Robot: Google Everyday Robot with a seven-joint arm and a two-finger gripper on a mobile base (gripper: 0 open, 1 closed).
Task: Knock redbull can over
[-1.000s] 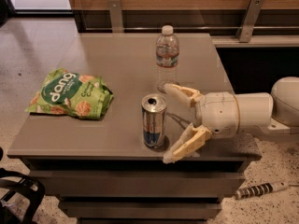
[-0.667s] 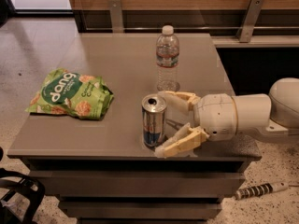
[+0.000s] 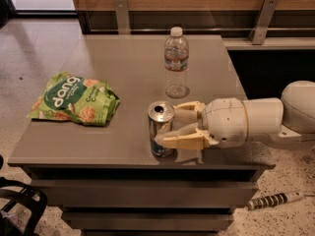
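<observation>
**Gripper straddling the upright can at the table's front edge**

Nearest of all, a black frame (image 3: 22, 203) is showing at the lower left on the floor, and a striped rod (image 3: 274, 200) is lying on the floor at the lower right. Above them the grey table (image 3: 98, 149) is presenting its front edge.

Just behind that edge the can (image 3: 160, 127) is standing upright, its open top facing up. The gripper (image 3: 170, 124) is reaching in from the right on a white arm (image 3: 246, 122), level with the can. Its fingers (image 3: 184, 140) are standing apart with the can between them: the near one is crossing in front of the can's lower half, and the far one is sitting behind the can's upper right side. Whether either is pressing on the can cannot be told.

Farther back on the left, well apart from the can, a green bag (image 3: 74, 100) is lying flat. Beyond the can and slightly right, a bottle (image 3: 176, 63) is standing upright near the table's middle.
</observation>
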